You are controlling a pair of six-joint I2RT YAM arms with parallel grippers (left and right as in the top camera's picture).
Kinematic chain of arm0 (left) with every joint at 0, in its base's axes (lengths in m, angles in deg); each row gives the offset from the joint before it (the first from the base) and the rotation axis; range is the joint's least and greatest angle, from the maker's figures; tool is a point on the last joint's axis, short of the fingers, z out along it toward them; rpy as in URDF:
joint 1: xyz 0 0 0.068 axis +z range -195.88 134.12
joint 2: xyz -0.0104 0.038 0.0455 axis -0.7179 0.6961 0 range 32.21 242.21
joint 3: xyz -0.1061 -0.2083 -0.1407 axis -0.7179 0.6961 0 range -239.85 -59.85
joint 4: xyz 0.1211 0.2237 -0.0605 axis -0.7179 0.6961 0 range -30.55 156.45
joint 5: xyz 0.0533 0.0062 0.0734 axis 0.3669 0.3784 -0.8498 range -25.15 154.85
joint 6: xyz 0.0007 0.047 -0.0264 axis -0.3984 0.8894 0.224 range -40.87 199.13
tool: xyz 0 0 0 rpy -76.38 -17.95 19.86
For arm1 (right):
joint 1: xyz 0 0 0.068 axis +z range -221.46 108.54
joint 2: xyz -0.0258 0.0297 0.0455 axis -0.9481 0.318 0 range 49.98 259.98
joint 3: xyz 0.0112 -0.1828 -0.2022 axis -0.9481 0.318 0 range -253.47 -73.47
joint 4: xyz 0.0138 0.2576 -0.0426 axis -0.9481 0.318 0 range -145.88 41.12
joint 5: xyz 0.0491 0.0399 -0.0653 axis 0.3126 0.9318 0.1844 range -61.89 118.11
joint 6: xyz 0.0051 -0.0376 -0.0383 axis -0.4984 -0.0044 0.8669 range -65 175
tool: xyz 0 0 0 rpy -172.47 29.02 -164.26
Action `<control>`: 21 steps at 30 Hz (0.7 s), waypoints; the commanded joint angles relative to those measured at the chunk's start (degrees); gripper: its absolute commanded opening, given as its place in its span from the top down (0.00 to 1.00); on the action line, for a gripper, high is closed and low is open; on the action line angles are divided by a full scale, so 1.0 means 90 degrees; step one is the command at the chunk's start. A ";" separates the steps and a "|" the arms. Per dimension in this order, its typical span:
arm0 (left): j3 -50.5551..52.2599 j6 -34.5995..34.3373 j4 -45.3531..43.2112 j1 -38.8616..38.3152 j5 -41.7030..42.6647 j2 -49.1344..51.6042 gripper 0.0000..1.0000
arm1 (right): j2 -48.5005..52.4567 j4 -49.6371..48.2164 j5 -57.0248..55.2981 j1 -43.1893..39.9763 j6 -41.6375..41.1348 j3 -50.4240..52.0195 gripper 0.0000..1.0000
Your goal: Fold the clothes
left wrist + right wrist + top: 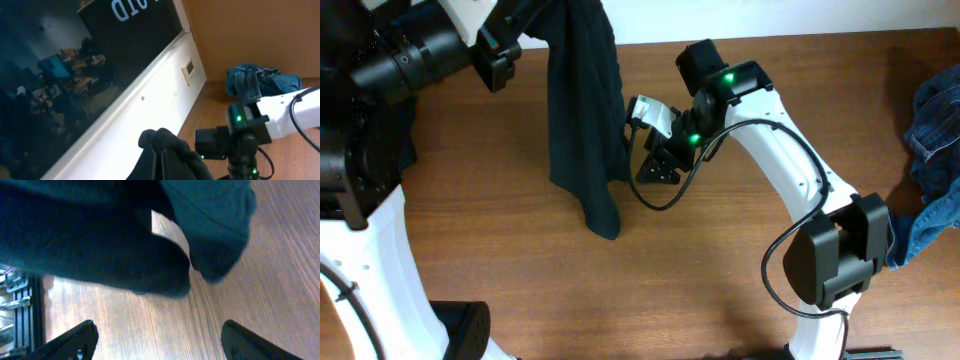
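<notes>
Brown wood table [520,290]; blue denim garment [935,130] heaped at rt edge; black T-shirt [585,120] tail hangs clear above the table, upper-centre.

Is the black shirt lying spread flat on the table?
No, the black shirt hangs lifted in a long bunched drape rather than spread over the table.

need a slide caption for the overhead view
The black T-shirt hangs from the left claw over the table, the open right claw beside it, a denim garment at the frame's right edge.
</notes>
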 commanded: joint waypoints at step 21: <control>-0.0046 -0.0044 0.0070 0.0032 0.0141 -0.0342 1.00 | -0.0056 -0.1455 -0.0386 -0.0034 0.0095 0.0272 0.14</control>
